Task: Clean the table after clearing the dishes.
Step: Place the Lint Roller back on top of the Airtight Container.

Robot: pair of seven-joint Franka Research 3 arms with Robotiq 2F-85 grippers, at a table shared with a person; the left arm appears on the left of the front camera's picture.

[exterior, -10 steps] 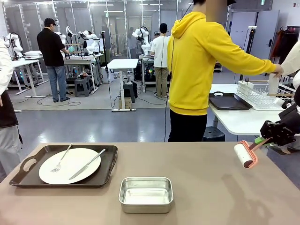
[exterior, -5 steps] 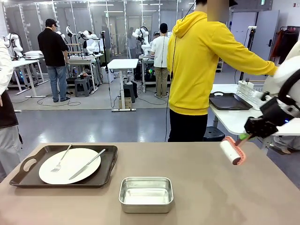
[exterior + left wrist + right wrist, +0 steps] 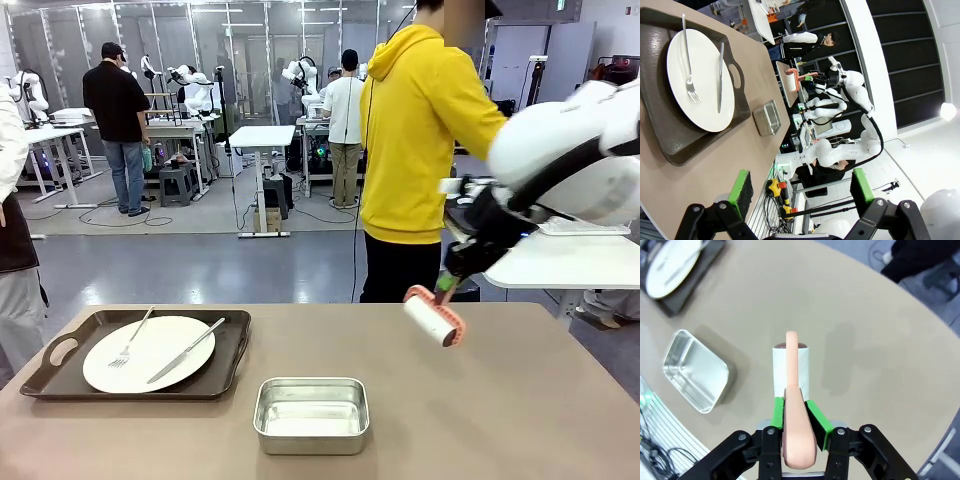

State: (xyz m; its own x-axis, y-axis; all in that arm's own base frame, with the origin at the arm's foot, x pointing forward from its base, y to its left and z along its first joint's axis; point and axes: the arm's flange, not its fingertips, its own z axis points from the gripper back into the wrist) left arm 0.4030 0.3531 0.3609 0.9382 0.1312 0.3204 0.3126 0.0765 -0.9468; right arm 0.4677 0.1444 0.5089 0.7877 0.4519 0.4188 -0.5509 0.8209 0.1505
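At the left of the grey-brown table lie the dishes: a white plate with fork and knife on a dark brown tray. My right gripper is shut on the salmon-pink handle of a white lint roller, held in the air above the table's right-centre. From the right wrist I see the gripper clamped on the handle and the roller over bare tabletop. My left gripper is open and holds nothing; the plate and tray lie far below it.
A small steel pan sits near the table's front middle, also seen as the pan left of the roller. A person in a yellow hoodie stands at the far side, back turned. A white table stands behind at right.
My right arm has swung left from the table's right edge toward the middle, carrying the lint roller. The person's outstretched arm has drawn in. Tray and pan have not moved.
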